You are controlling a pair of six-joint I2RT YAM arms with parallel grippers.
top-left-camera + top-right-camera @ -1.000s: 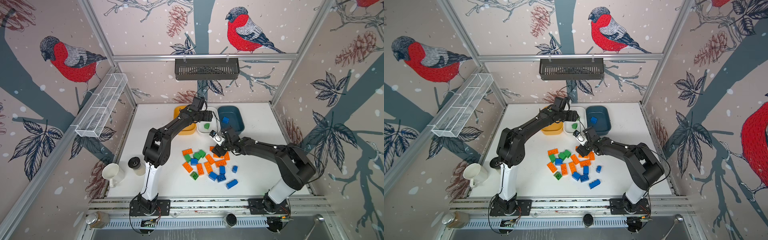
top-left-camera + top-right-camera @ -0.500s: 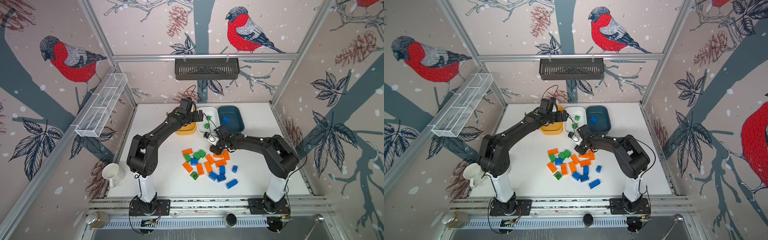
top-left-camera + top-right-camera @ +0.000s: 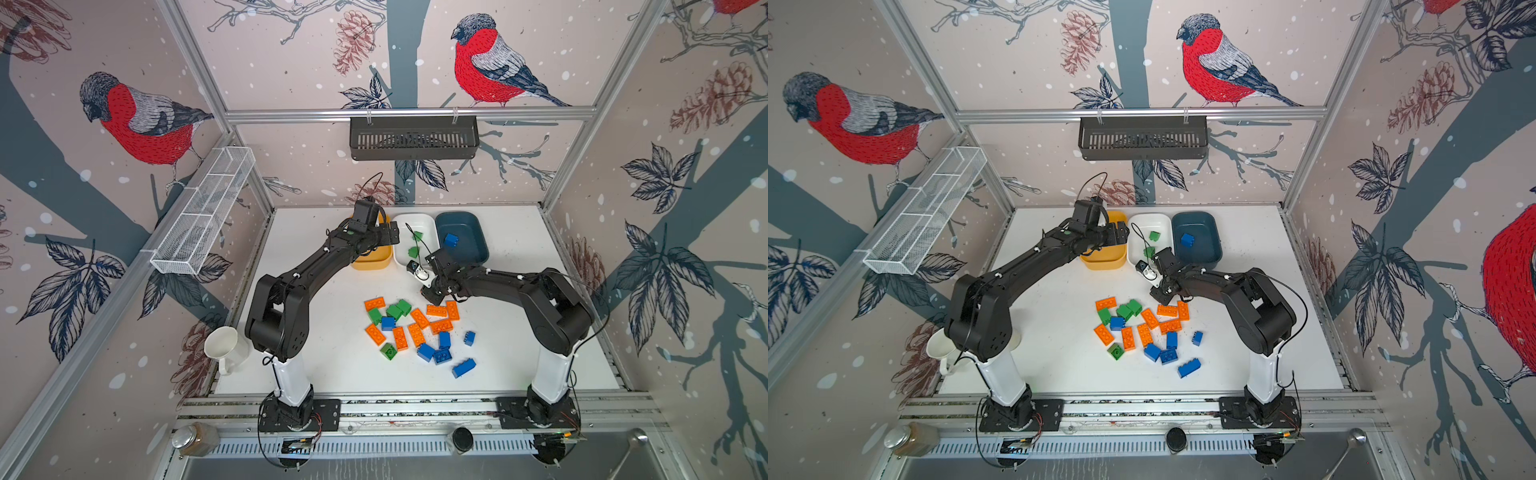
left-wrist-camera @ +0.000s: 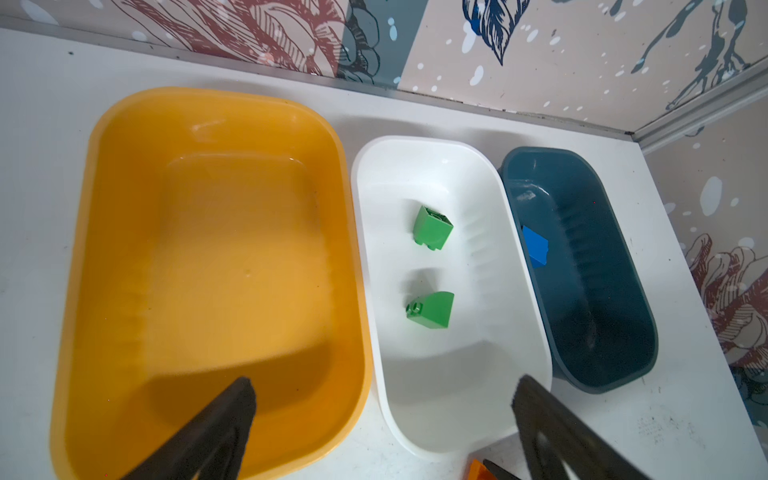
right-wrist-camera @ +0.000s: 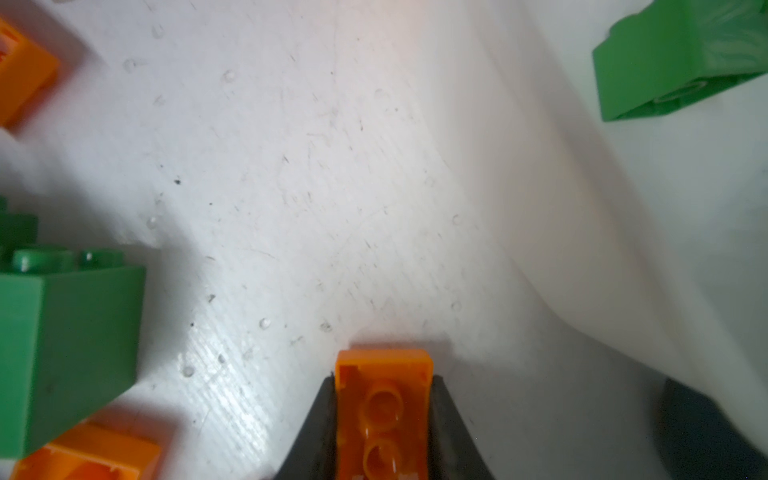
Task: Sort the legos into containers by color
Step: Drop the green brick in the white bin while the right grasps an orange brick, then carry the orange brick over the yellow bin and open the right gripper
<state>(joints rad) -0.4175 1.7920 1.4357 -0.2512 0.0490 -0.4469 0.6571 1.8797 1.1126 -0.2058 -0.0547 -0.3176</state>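
Loose legos [image 3: 417, 334] lie mixed on the bench [image 3: 332, 374]; beyond them the right gripper [image 5: 383, 376] is clamped on an orange brick [image 5: 382, 411]; lift straight up, clear of its neighbours, then cross to the yellow tub [image 4: 208, 249]; the left gripper [image 4: 384, 386], jaws wide and empty, hangs over its near end and could block the drop; the white tub [image 4: 457, 395] holds two green bricks [image 4: 432, 227], the teal tub [image 4: 602, 332] one blue brick [image 4: 535, 245].

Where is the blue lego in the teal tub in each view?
In a top view: the blue lego lies in the teal tub.
In a top view: the blue lego, likewise.
Left wrist: the blue lego, by that tub's wall.
Right wrist: not in it.
Landmark: the teal tub.
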